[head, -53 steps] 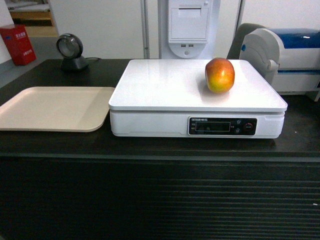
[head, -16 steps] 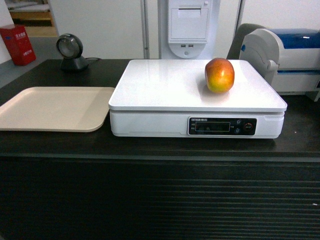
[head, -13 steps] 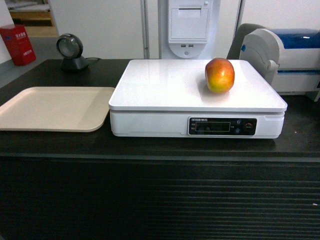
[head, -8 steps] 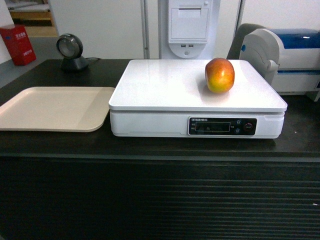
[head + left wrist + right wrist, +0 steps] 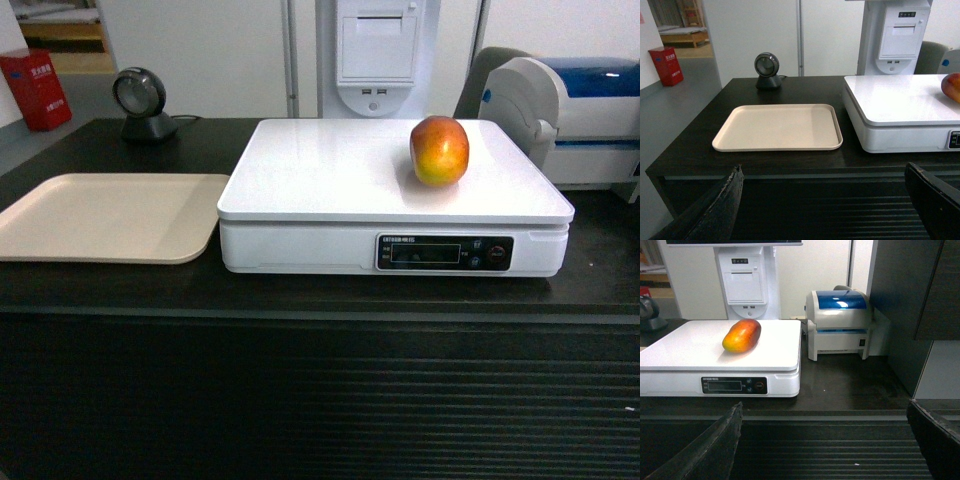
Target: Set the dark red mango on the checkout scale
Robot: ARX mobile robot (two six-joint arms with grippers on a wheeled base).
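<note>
The dark red mango (image 5: 439, 150) lies on the white scale (image 5: 330, 180), on the right part of its platform, free of any gripper. From the right wrist it shows as an elongated red-orange fruit, the mango (image 5: 742, 335), on the scale (image 5: 700, 347). The scale stands on the checkout (image 5: 300, 300) with its black slatted front. My left gripper (image 5: 824, 172) is open in front of the slats, below the counter edge. My right gripper (image 5: 825, 410) is open likewise, nothing between its fingers. Neither gripper appears in the head view.
A flat beige tray (image 5: 105, 215) lies left of the scale. A round black scanner (image 5: 140, 98) stands at the back left. A white and blue label printer (image 5: 575, 115) sits right of the scale, and a white receipt terminal (image 5: 375, 55) stands behind it.
</note>
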